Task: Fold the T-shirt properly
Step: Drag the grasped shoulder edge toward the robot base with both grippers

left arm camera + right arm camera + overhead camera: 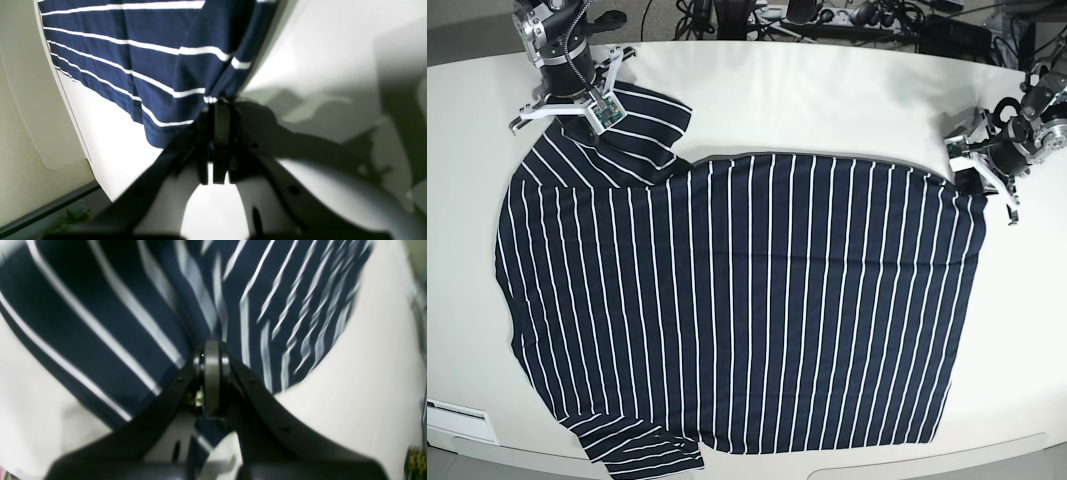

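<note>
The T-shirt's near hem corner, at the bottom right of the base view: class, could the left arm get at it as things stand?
Probably not yet: the left hand is shut on the T-shirt at its far hem corner. Nothing blocks the path otherwise.

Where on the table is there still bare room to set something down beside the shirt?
Bare table runs along the far edge, between the left gripper and right gripper, and in a strip beyond the hem. The T-shirt fills the middle and near edge.

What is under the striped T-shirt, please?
The T-shirt lies spread on the white table. Only bare tabletop shows around it; whatever is beneath the cloth is covered.
</note>
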You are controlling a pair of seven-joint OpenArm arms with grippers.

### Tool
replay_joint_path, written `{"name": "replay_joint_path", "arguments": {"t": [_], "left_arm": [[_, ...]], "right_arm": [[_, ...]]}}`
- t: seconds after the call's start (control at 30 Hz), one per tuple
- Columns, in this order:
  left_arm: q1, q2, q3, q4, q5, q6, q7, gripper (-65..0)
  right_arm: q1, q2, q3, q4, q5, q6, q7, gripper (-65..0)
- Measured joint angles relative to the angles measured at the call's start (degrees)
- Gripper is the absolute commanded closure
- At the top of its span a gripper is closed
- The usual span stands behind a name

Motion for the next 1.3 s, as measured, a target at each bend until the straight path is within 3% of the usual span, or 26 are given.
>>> {"name": "replay_joint_path", "arguments": {"t": [0.1, 0.2, 0.33, 0.4, 0.53, 0.63, 0.87, 0.93, 1.0, 1.03, 1.2, 1.3], "left_arm": [[0.0, 0.1, 0.0, 0.7, 0.1, 0.0, 1.5, 0.0], [0.0, 0.1, 0.0, 0.9, 0.2, -0.1, 2.1, 0.0], [0.0, 0.1, 0.0, 0.9, 0.2, -0.1, 2.1, 0.0], [0.0, 0.1, 0.0, 0.9, 0.2, -0.1, 2.1, 0.0], [0.0, 0.1, 0.0, 0.9, 0.2, -0.1, 2.1, 0.0], [0.0, 0.1, 0.0, 0.9, 0.2, -0.1, 2.1, 0.0], [0.0, 0.1, 0.0, 0.9, 0.2, -0.1, 2.1, 0.0], [0.0, 0.1, 0.1, 0.9, 0.2, -0.1, 2.1, 0.0], [0.0, 0.1, 0.0, 1.0, 0.2, -0.1, 2.0, 0.0], [0.0, 0.1, 0.0, 1.0, 0.2, -0.1, 2.1, 0.0], [0.0, 0.1, 0.1, 1.4, 1.2, 0.1, 2.4, 0.0], [0.3, -0.1, 0.4, 3.7, 2.6, 2.6, 5.6, 0.0]], "right_arm": [[-2.3, -0.1, 0.5, 3.9, -1.4, -0.6, -0.2, 0.0], [-4.1, -0.1, 0.7, 4.9, 0.8, 1.8, -1.8, -0.2], [-6.9, -0.1, 0.7, 4.9, 10.4, 9.5, -3.4, -32.3], [-8.3, -0.1, 0.6, 4.9, 11.8, 11.3, -3.3, -36.3], [-7.3, -0.1, 0.7, 3.8, 10.6, 9.0, -2.1, -36.3], [-5.9, 0.0, 0.7, -0.6, 10.8, 9.3, -2.2, -36.3], [-1.9, -0.1, 0.7, -9.0, 11.2, 8.1, 3.5, -36.0], [-0.8, -0.1, 0.7, -10.0, 11.3, 8.0, 4.0, -28.7], [0.3, -0.2, 0.7, -10.7, 11.1, 8.5, 3.6, -6.5], [0.4, -0.2, 0.7, -10.8, 9.6, 8.5, 3.1, 0.0], [0.0, -0.1, 0.7, -9.7, 2.4, 4.7, -0.5, 0.0], [-0.3, 1.4, 0.5, -6.3, 1.2, 2.5, -3.6, 0.0]]}}
